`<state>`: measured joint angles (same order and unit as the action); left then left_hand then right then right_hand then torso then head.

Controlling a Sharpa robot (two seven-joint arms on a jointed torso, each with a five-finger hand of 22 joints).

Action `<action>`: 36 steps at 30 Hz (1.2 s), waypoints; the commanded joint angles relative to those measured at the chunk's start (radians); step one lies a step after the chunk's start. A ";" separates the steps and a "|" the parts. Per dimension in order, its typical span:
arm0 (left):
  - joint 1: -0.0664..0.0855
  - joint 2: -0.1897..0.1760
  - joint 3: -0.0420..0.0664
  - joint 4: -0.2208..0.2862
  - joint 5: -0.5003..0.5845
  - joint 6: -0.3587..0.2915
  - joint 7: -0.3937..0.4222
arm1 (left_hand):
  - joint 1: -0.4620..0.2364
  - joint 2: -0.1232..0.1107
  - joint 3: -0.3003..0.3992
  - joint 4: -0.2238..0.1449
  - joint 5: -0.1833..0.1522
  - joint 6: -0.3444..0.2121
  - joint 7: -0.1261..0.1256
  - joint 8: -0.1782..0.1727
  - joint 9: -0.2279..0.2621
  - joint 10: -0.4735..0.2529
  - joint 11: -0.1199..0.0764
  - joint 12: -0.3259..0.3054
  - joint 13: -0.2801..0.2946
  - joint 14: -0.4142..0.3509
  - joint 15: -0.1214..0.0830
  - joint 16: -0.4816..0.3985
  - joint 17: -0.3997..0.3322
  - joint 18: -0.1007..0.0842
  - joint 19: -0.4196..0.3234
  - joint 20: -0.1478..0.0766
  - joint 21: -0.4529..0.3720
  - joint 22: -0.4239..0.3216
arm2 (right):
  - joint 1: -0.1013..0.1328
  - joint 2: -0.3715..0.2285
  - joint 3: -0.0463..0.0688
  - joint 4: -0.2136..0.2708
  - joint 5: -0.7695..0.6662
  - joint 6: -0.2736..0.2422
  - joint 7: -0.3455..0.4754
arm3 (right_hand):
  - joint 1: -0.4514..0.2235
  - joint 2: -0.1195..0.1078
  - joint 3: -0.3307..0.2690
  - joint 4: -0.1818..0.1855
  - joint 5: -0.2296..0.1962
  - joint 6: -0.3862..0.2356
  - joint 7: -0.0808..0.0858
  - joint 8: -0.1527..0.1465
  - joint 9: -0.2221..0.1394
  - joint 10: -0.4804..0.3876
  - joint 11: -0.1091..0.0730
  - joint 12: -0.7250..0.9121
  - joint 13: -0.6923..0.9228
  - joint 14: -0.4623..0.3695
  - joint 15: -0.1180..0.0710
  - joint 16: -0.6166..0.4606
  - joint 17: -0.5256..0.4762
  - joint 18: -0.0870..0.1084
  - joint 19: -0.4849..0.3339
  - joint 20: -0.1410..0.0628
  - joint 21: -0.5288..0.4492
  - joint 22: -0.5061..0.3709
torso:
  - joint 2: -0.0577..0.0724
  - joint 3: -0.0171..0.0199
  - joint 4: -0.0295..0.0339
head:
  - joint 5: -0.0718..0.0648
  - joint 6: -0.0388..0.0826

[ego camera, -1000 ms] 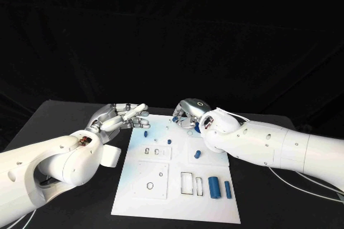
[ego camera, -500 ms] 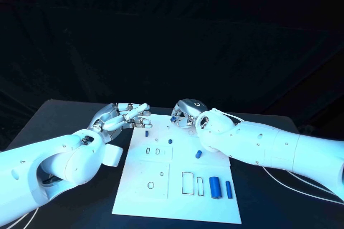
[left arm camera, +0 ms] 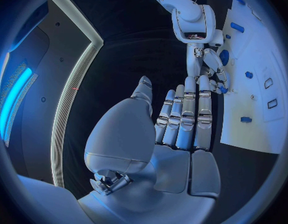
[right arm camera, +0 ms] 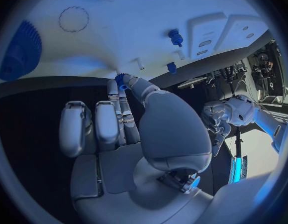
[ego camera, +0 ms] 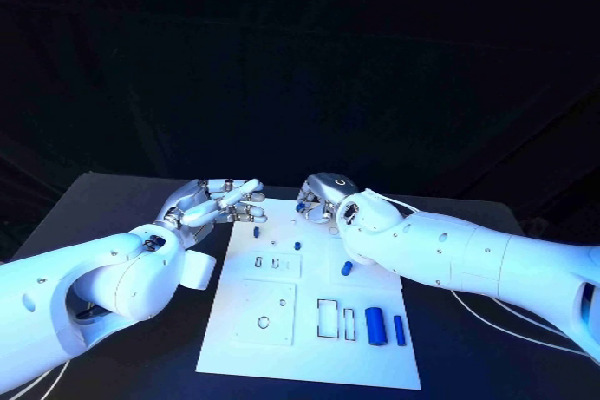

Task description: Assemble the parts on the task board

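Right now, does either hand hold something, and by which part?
The right hand pinches a small blue part at its fingertips; which end cannot be told. The left hand holds nothing.

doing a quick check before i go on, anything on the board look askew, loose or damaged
Nothing stands out. The board lies flat and looks whole. Two blue parts lie side by side near its front right, others stand further back. The right hand pinches a small blue piece at the far edge; the left hand holds nothing.

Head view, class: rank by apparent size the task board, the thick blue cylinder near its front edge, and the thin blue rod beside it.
1. task board
2. thick blue cylinder
3. thin blue rod, similar in length but clearly slimmer
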<state>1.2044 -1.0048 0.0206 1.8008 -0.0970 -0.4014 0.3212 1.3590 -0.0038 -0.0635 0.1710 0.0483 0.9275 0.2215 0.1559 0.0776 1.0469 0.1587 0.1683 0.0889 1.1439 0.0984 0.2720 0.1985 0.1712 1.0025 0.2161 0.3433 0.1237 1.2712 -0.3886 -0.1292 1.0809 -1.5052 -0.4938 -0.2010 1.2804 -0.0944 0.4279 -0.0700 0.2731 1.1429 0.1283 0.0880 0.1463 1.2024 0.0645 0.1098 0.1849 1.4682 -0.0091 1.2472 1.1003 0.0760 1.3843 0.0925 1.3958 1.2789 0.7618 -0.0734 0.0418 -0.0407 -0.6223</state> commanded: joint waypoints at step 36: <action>0.002 0.004 0.001 -0.004 0.003 0.025 -0.004 | 0.000 0.008 -0.010 0.000 0.002 -0.005 0.001 -0.007 -0.002 -0.007 0.003 -0.006 -0.001 -0.005 0.007 -0.006 0.002 0.012 0.003 0.002 -0.006 -0.002 | 0.000 -0.044 -0.001 0.042 0.032 -0.007 -0.020 | -0.031 -0.058 -0.061 0.043 0.006 -0.201 0.032 -0.017 -0.033 -0.111 0.033 -0.020 -0.010 0.005 0.022 -0.048 -0.085 0.008 -0.064 0.029 -0.066 -0.082 | -0.001 -0.0004 -0.0044 | 0.004 -0.002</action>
<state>1.2050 -1.0011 0.0206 1.7953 -0.0964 -0.3957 0.3147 1.3591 -0.0039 -0.0693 0.1713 0.0483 0.9275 0.2215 0.1523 0.0767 1.0468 0.1587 0.1683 0.0890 1.1404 0.1019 0.2720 0.1994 0.1713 1.0025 0.2161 0.3433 0.1228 1.2691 -0.4218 -0.1300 1.1091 -1.4874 -0.4857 -0.2091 1.2400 -0.1534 0.3725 -0.0234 0.2764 0.9362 0.1600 0.0675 0.1114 1.0897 0.1019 0.0890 0.1741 1.4664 0.0144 1.2022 1.0164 0.0765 1.3210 0.1230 1.3322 1.1954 0.7613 -0.0737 0.0389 -0.0366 -0.6252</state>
